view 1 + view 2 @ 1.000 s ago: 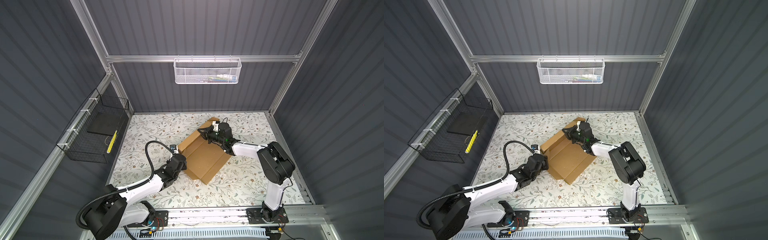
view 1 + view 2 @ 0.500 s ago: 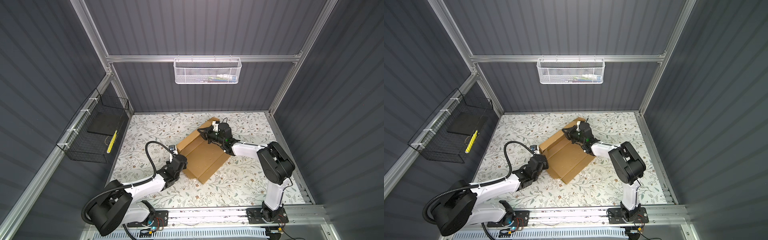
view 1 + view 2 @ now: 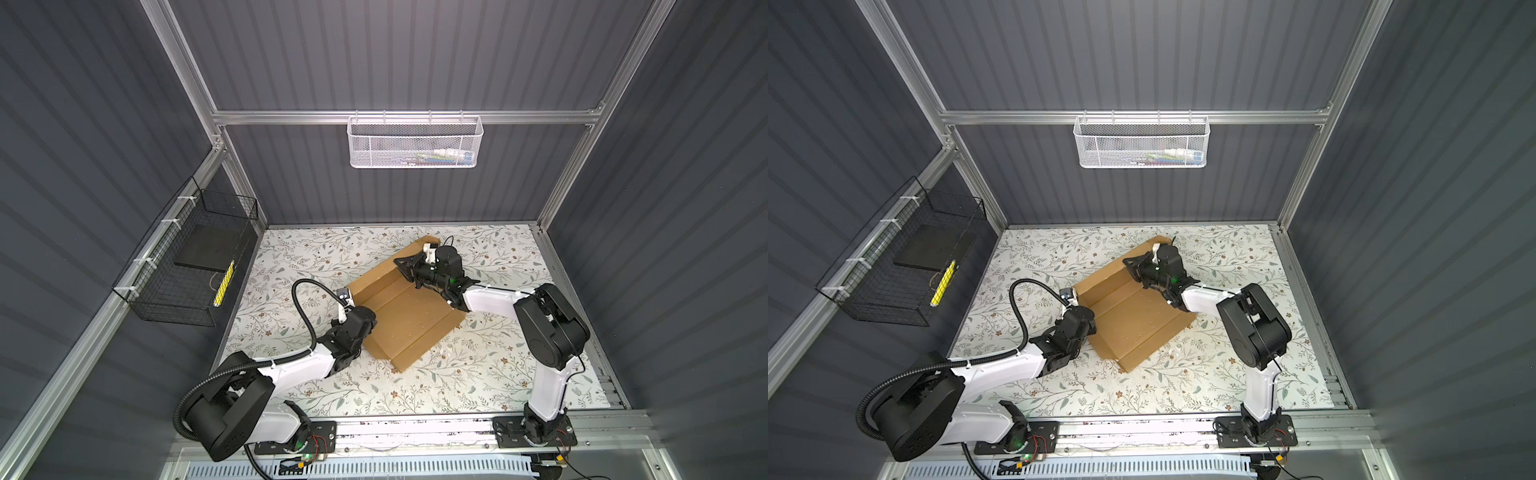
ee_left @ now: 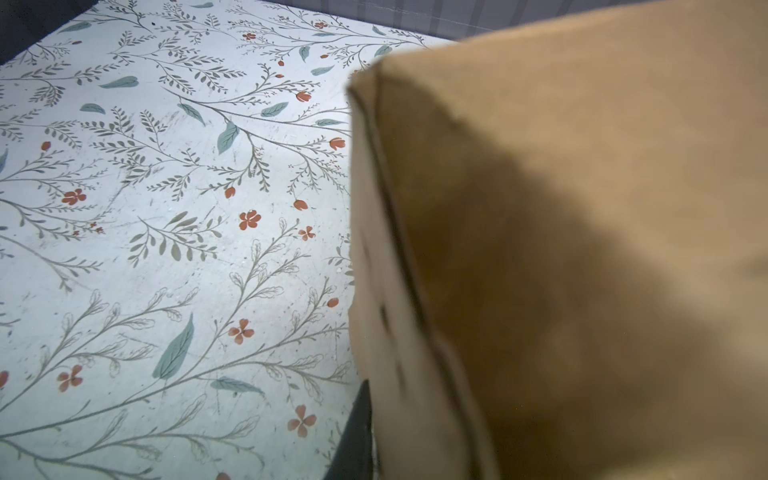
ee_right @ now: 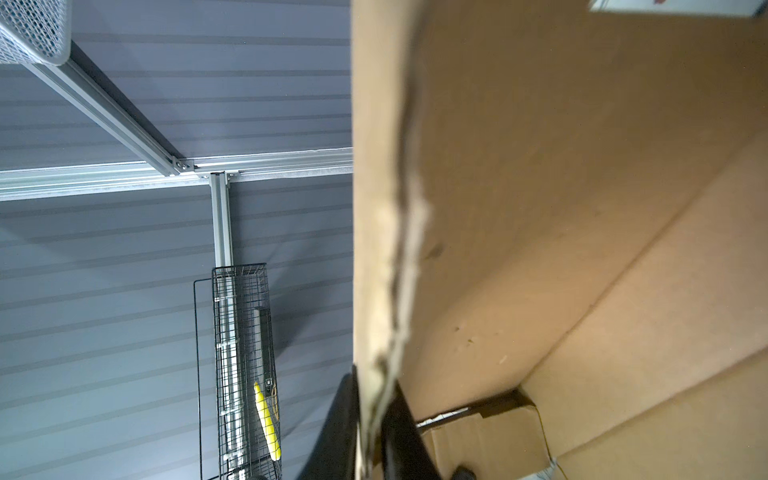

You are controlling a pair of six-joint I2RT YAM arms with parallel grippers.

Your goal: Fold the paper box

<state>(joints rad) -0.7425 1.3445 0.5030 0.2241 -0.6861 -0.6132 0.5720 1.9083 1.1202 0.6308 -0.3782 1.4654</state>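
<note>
Item 1, my left arm [image 3: 299, 365]: low, stretched along the worktop [image 3: 291, 257] to the left wall of the paper box [image 3: 405, 316]. Left jaws: one finger [image 4: 353, 436] on that wall's outer face, its mate hidden; clenched on the wall.

Item 2, paper box: mid-worktop, walls partly raised. Judged light, stiff, hinging only at creases, rims easily crushed; best held by a wall rim.

Item 3, my right arm [image 3: 490, 299]: elbow bent, over the box's far side. Right jaws: grasping the far wall's edge.
</note>
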